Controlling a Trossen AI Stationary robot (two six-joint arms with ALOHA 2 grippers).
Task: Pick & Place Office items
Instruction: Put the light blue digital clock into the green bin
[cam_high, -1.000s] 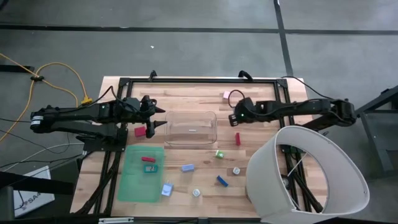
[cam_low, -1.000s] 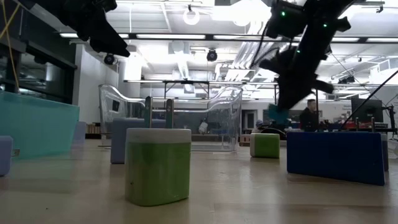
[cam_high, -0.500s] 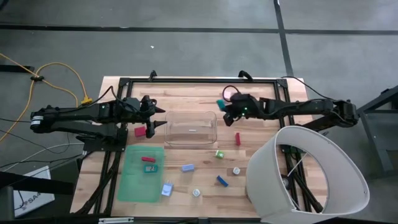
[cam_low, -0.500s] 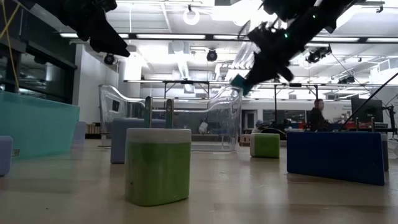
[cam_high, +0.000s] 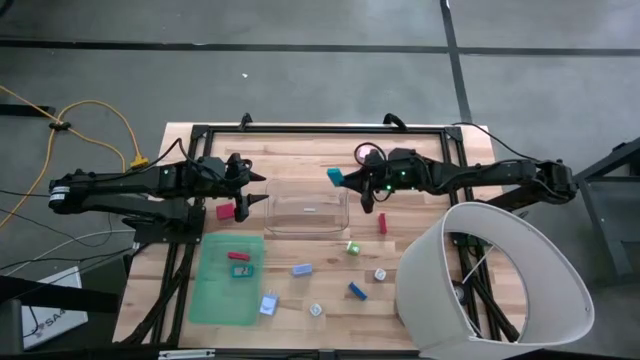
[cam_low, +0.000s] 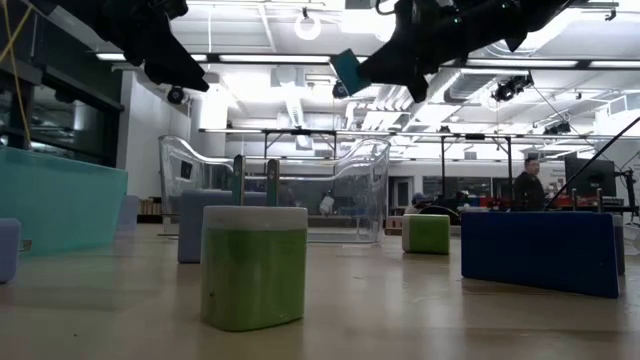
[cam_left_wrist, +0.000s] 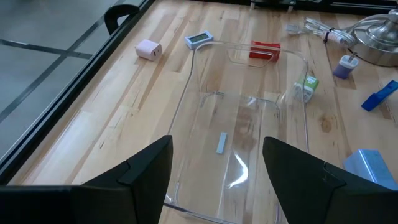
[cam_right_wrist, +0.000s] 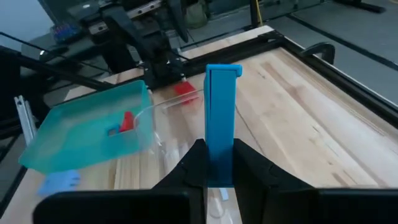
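Observation:
My right gripper hangs above the far right corner of the clear bin, shut on a flat teal-blue office item. The low view shows that item high above the table. My left gripper waits open at the bin's left end, its fingers wide apart with nothing between them. More office items lie on the wood: a red one by my left gripper, another red one, a green-white one and a blue one. My right gripper pinches the teal-blue item's near end between its two fingers. The fingers come from the table's right, almost level and slanting a little down. The item sticks out past the fingertips, lifted clear of the table and the bin.
A green tray at the near left carries a red and a teal piece. A large white lampshade-like cylinder stands at the near right. A pink piece lies near the far edge. A black frame borders the table.
My right gripper has risen and gone toward the table's left, toward the bin, tipping from pointing down to nearly level and rolling about its own line. The teal-blue item has stayed in its shut fingers and now points toward the bin, higher up.

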